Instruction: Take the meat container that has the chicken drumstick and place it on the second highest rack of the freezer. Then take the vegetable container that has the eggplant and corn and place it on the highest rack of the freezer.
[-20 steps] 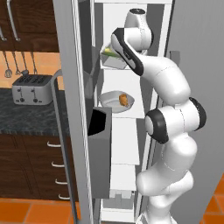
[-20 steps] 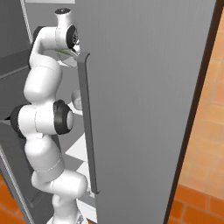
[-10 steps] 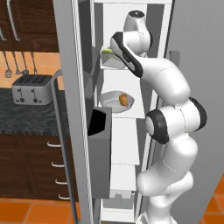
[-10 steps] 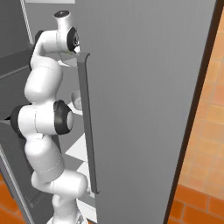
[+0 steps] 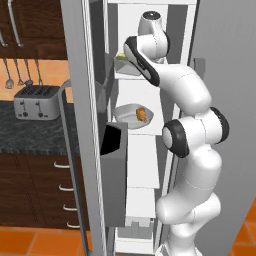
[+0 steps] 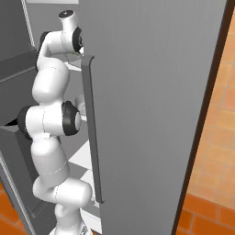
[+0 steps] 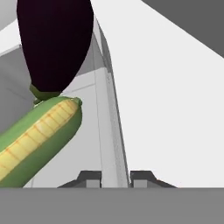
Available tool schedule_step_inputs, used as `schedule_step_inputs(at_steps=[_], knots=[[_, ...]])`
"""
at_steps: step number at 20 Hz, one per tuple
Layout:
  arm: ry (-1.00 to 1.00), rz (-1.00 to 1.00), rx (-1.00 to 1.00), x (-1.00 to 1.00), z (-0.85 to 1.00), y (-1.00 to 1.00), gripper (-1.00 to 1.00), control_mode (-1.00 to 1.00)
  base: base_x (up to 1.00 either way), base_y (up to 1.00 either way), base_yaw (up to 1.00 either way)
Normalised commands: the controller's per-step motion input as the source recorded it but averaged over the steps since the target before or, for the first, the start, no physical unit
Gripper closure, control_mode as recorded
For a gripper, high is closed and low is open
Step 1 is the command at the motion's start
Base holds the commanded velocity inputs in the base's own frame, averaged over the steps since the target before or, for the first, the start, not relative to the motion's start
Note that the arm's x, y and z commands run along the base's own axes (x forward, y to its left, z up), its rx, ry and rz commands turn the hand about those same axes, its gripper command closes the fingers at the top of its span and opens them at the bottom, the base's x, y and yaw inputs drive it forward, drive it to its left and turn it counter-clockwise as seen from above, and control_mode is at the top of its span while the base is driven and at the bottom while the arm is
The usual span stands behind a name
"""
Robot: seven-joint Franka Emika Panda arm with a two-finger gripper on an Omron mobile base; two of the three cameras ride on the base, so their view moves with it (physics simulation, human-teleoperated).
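Up close by the fingertips, the vegetable container (image 7: pixel 111 144) wall looks like smooth pale plastic, kinda translucent. The eggplant (image 7: pixel 54 41) just past it is glossy dark purple, the corn (image 7: pixel 37 142) has a matt green husk with bumpy yellow kernels. The freezer (image 5: pixel 82 125) door reads as brushed grey metal.

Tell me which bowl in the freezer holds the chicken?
The lower container, below the arm; an orange drumstick lies inside. The upper container holds the corn and eggplant.
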Motion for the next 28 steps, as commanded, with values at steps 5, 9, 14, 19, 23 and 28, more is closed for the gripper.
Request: schedule_step_inputs(at_steps=[5, 9, 14, 19, 23, 28], knots=[[0.00, -0.05, 0.00, 0.07, -0.62, 0.00, -1.00, -1.00, 0.00, 0.00, 0.00], [-0.02, -0.05, 0.00, -0.07, -0.55, 0.01, -1.00, -1.00, 0.00, 0.00, 0.00], [-0.09, -0.05, 0.00, 0.06, -0.18, 0.13, -1.00, -1.00, 0.00, 0.00, 0.00], [-0.07, 0.00, 0.00, 0.11, -0.01, 0.25, -1.00, -1.00, 0.00, 0.00, 0.00], [-0.11, 0.00, 0.00, 0.01, 0.00, 0.13, -1.00, -1.00, 0.00, 0.00, 0.00], [-0.07, 0.07, -0.04, -0.18, -0.01, 0.01, -1.00, -1.00, 0.00, 0.00, 0.00]])
